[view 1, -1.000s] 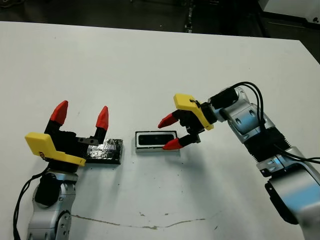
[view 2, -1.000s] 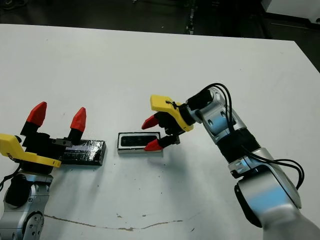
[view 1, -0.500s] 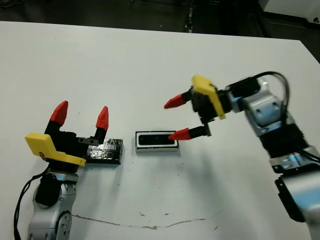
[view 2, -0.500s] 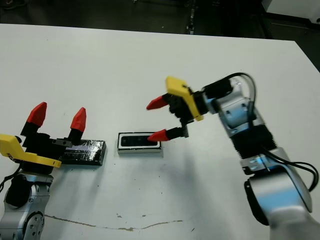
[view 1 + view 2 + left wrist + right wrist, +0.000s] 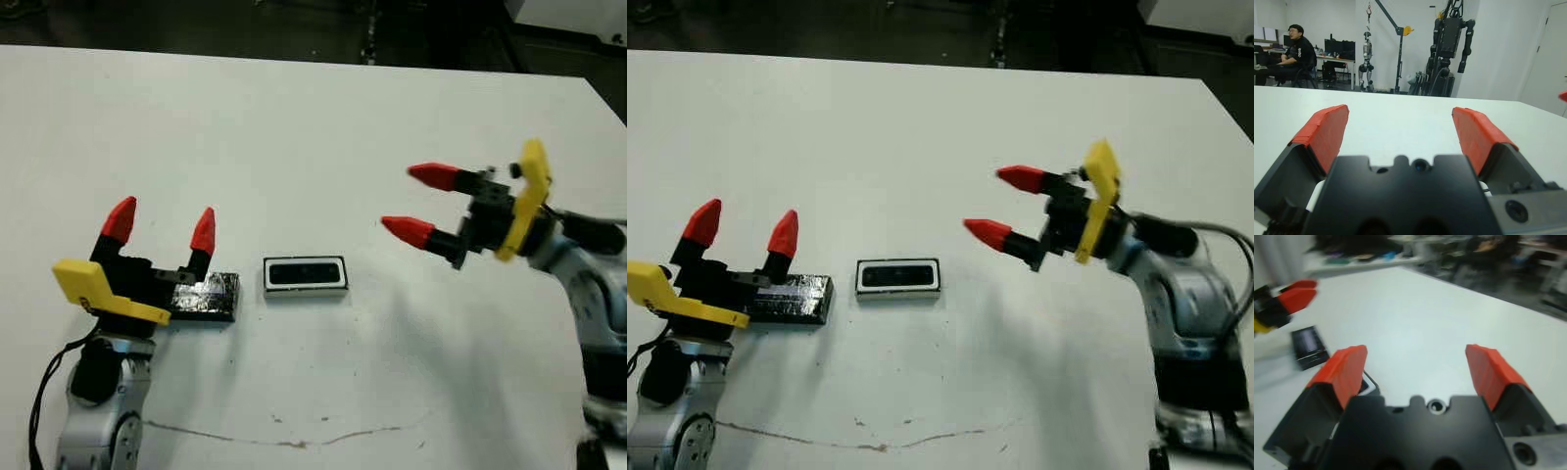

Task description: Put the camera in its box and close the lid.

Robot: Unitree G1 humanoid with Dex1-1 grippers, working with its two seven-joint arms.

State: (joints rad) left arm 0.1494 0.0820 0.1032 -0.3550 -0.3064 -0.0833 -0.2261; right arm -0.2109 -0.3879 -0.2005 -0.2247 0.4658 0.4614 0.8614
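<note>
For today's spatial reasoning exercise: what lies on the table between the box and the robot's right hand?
Nothing. In the left eye view, only bare white table separates the box, with the camera inside, from the open right hand, which is raised above the table.

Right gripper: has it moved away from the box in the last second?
Yes. The right gripper was at the box's right end a second ago; now it has pulled back toward the robot's right, open and empty, leaving the camera inside the box.

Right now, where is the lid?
In the head views the lid lies flat on the table's left side, just left of the box, partly under the open left gripper.
</note>
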